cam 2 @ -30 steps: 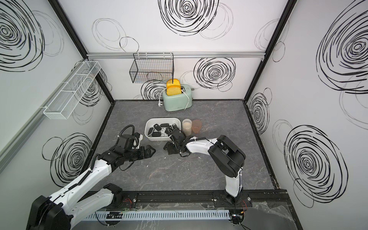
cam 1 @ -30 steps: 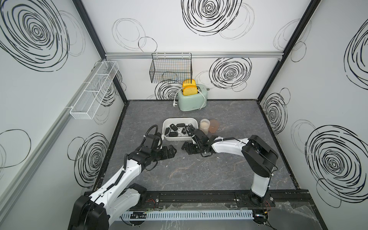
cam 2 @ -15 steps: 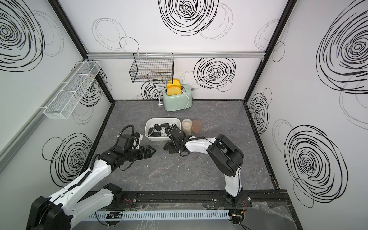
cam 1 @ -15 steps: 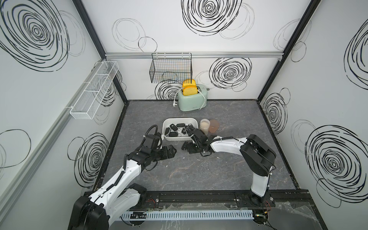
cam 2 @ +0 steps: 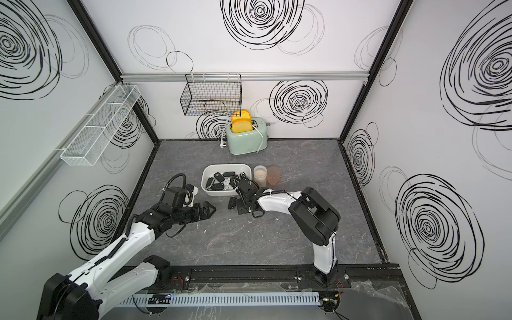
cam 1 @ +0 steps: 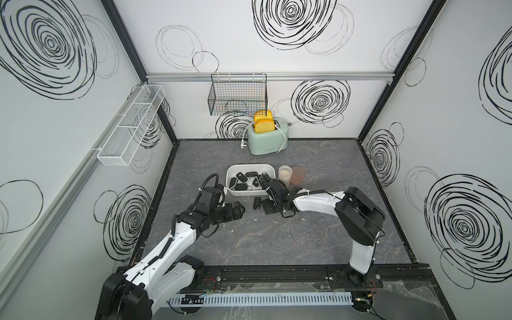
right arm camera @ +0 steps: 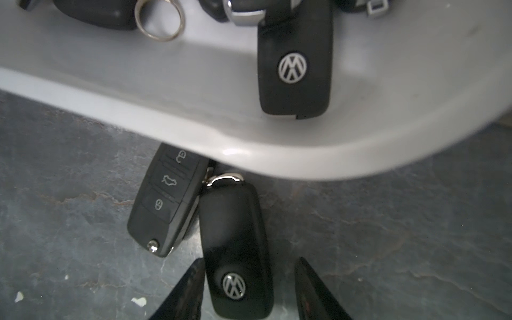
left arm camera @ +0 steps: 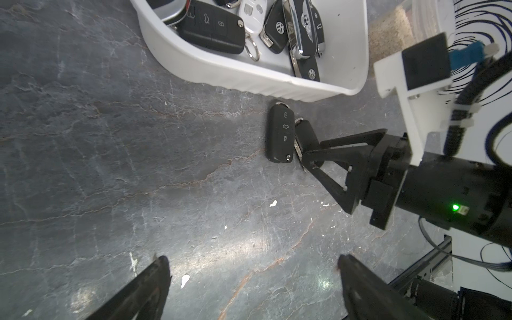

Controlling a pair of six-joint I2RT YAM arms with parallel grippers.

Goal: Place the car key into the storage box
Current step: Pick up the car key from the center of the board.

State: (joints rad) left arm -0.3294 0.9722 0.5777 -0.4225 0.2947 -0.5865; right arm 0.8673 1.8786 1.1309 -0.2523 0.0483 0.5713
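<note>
- Our right gripper (right arm camera: 250,261) straddles the car key (right arm camera: 235,249) at its badge end. The jaws are narrowed but not clamped: one finger touches the key's side, and a gap shows at the other.
- The car key lies flat on the table (right arm camera: 388,235), just outside the near wall of the storage box (right arm camera: 332,166), with its metal end almost under the rim.
- A second key fob (right arm camera: 166,199) rests against it. Closing could pinch or drag that fob, or twist our key askew.
- Held so near one end, we judge the key may pivot or slip on lifting.
- A low lift could catch the rim and shove the box.
- Our left gripper (left arm camera: 252,260) hangs wide open over bare table, holding nothing.
</note>
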